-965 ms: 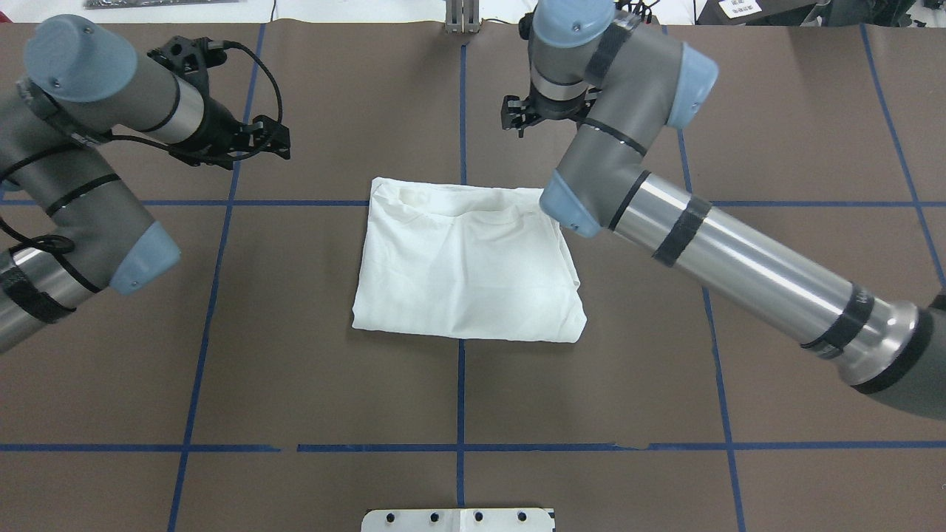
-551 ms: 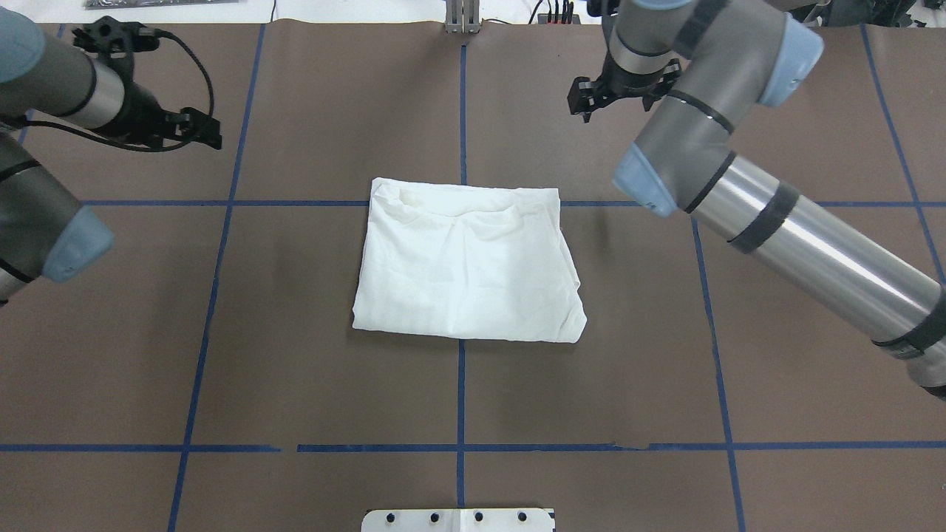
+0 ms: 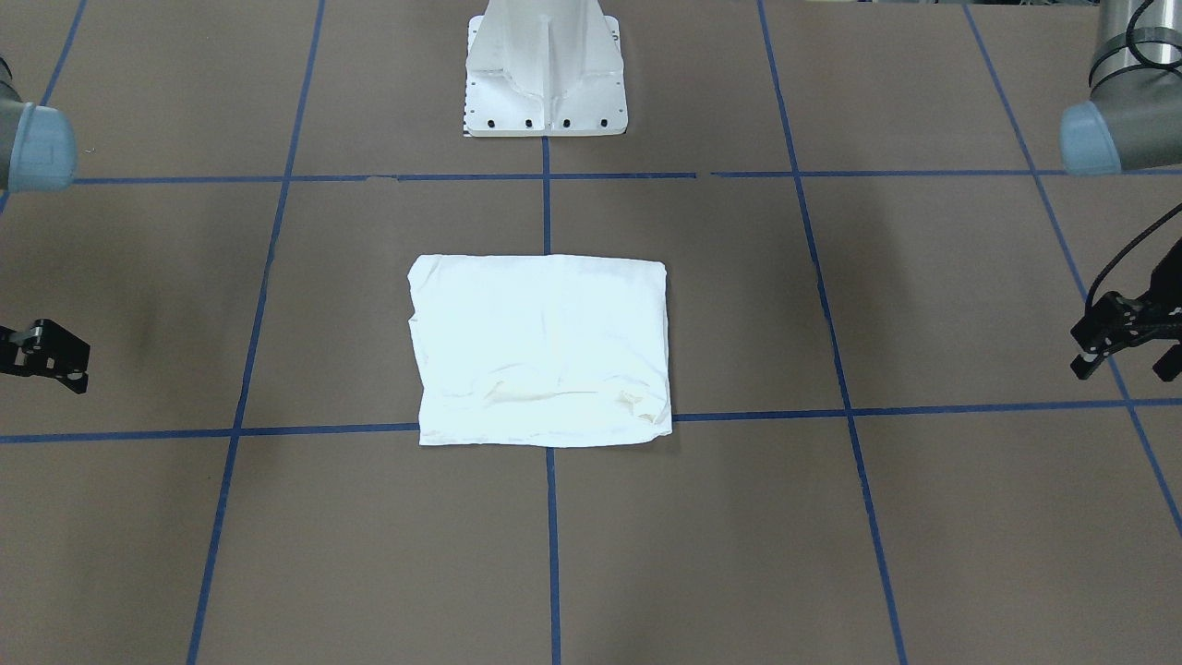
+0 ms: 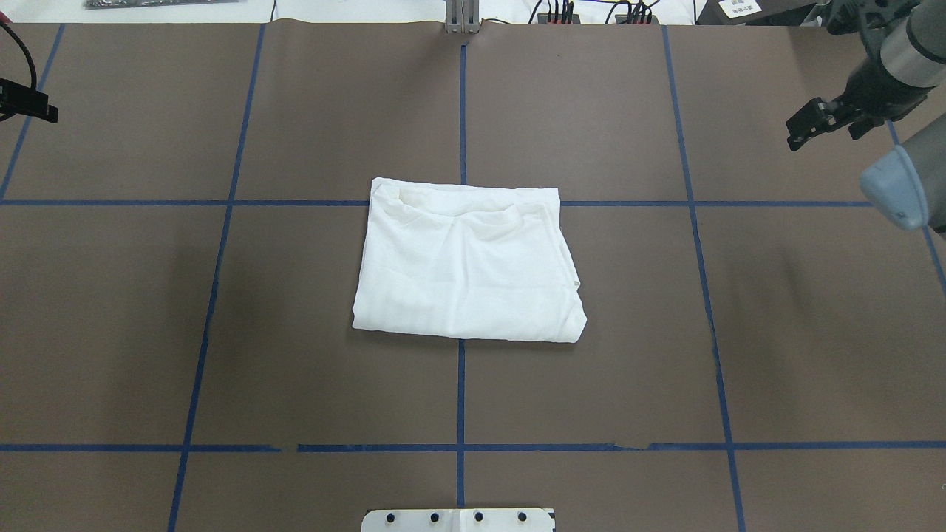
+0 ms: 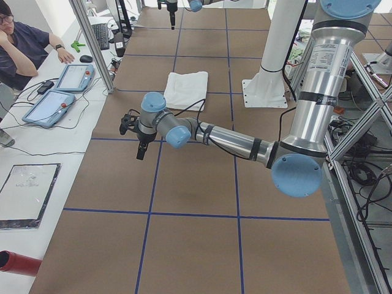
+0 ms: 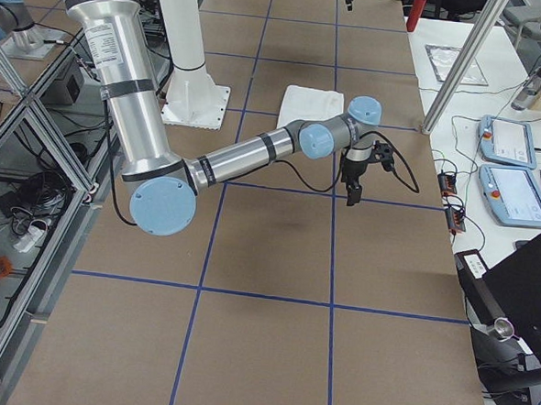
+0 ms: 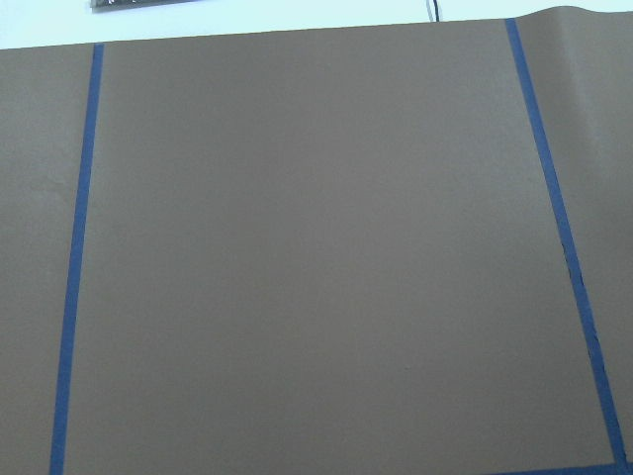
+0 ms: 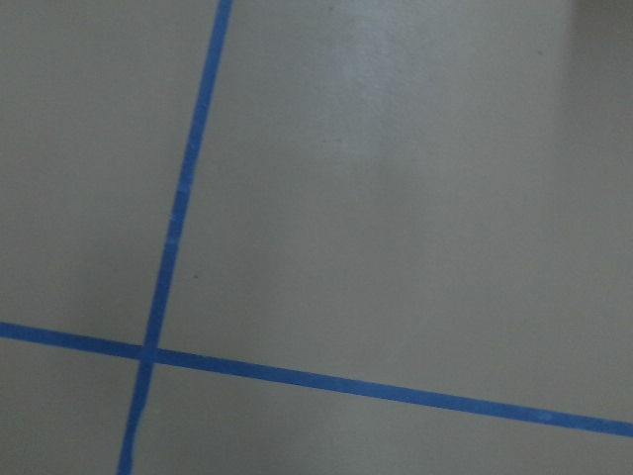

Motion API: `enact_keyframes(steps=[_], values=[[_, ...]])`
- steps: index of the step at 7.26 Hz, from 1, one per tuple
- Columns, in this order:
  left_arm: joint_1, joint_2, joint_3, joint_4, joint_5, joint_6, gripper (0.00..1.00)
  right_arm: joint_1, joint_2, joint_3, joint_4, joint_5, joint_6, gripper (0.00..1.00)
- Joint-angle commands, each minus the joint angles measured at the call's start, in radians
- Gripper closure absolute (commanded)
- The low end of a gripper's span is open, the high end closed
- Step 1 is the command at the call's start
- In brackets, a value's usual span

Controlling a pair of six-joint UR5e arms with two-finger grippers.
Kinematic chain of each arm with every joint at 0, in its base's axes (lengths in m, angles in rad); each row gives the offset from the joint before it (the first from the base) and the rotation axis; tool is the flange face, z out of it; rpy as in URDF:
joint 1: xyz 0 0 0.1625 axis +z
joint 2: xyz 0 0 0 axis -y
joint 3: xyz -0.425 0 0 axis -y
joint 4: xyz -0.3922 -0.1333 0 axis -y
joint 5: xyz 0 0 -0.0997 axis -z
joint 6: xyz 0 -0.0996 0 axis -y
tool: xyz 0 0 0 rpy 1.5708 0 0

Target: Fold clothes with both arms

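Both arms had pulled away to the far left and right of the table, left gripper and right gripper spread and empty, leaving the shirt folded at centre, so folding looked done.

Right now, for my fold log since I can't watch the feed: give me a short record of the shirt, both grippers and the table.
shirt: white, folded into a rough rectangle, lying flat at table centre, collar side far from the robot
left gripper: open, empty, well off to one side of the shirt
right gripper: open, empty, well off to the opposite side
table: brown cover, blue tape grid
contact: neither gripper touches the shirt
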Motion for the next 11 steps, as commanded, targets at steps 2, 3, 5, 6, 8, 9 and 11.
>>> enact_keyframes(steps=[2,3,5,6,8,9,11], values=[[-0.003,0.097,0.065,-0.114,0.1,0.064,0.0,0.118,-0.111,-0.002,0.006,-0.011,0.005,0.0],[-0.015,0.112,0.064,-0.082,0.088,0.234,0.0,0.16,-0.151,-0.026,0.009,0.02,-0.005,0.0],[-0.189,0.078,0.048,0.206,-0.014,0.538,0.0,0.248,-0.189,-0.039,0.007,0.081,-0.034,0.0],[-0.232,0.045,0.035,0.349,-0.022,0.629,0.0,0.288,-0.215,-0.039,0.006,0.091,-0.132,0.0],[-0.262,0.024,0.016,0.522,-0.109,0.653,0.0,0.359,-0.307,-0.042,0.012,0.212,-0.266,0.0],[-0.265,0.047,0.018,0.536,-0.194,0.653,0.0,0.379,-0.355,-0.042,0.018,0.229,-0.298,0.0],[-0.262,0.101,0.05,0.527,-0.227,0.691,0.0,0.408,-0.386,-0.037,0.021,0.225,-0.306,0.0]])
